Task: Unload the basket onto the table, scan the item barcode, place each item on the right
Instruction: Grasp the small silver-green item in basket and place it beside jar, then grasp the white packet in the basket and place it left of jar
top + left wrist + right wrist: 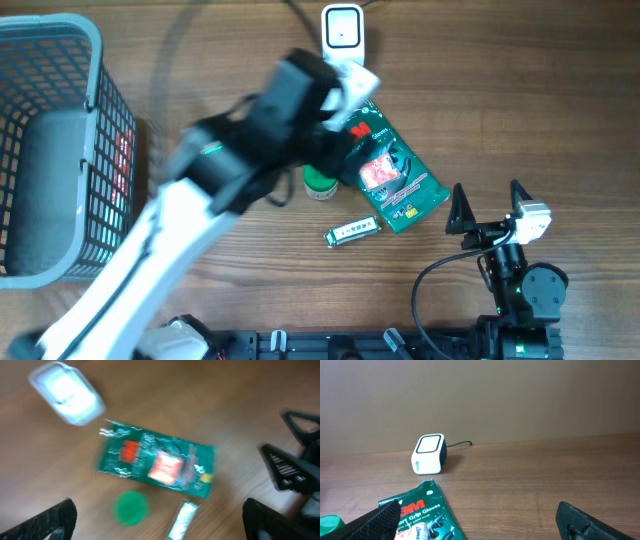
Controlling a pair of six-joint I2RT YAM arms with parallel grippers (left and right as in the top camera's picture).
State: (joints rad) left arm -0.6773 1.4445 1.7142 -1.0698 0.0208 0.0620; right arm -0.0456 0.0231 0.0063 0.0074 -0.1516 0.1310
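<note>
The item, a green 3M gloves package (400, 180), lies flat on the wooden table in front of the white barcode scanner (342, 28). My left arm is blurred above the package's upper left end. In the left wrist view my left gripper (159, 512) is open wide, looking down on the package (157, 460) and the scanner (67, 392), with nothing between its fingers. My right gripper (487, 190) rests open at the front right, just right of the package. It faces the scanner (428, 454), and the package (420, 515) sits by its left finger.
A green round cap (320, 183) and a small silver pack (354, 232) lie just left of the package. A grey wire basket (60, 30) stands at the far left. The scanner's cable runs off the back edge.
</note>
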